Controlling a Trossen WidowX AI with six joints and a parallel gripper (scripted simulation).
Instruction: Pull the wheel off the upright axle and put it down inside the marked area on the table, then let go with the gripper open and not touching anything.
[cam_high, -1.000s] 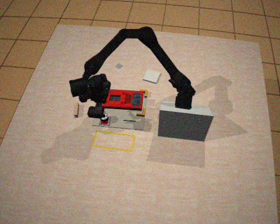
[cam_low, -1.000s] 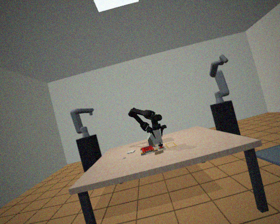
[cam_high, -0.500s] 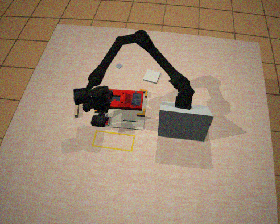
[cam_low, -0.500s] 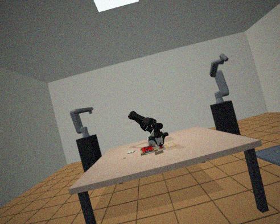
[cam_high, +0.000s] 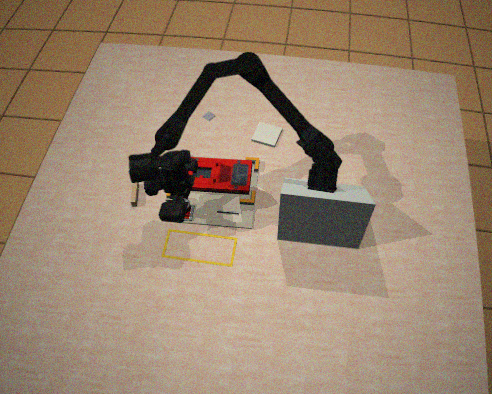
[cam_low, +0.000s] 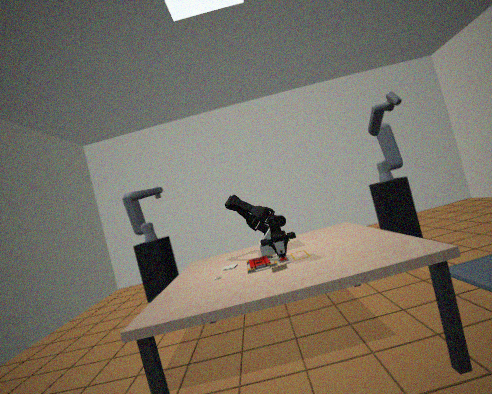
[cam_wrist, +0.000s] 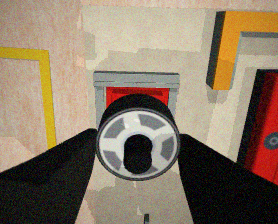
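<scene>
The wheel (cam_wrist: 114, 145), with a black tyre and a pale spoked face, sits over a red block in a grey frame (cam_wrist: 136, 79). A black rounded shape, apparently the axle, shows in its centre hole. My gripper (cam_high: 181, 208) (cam_low: 283, 255) (cam_wrist: 137, 139) is shut on the wheel, one finger against each side. The hand hides the wheel in the top view. The marked area, a yellow outline (cam_high: 197, 261) (cam_wrist: 47, 100), lies beside the pale base plate, to the left in the wrist view. How far down the axle the wheel sits is not clear.
A red panel (cam_high: 212, 187) (cam_wrist: 267, 155) stands close beside the wheel, with orange corner brackets (cam_high: 252, 161) (cam_wrist: 227, 50). A pale tile (cam_high: 267, 133), a small grey tile (cam_high: 209, 116) and a narrow tan block (cam_high: 134, 194) lie around it. My arm stands on a grey box (cam_high: 325, 215).
</scene>
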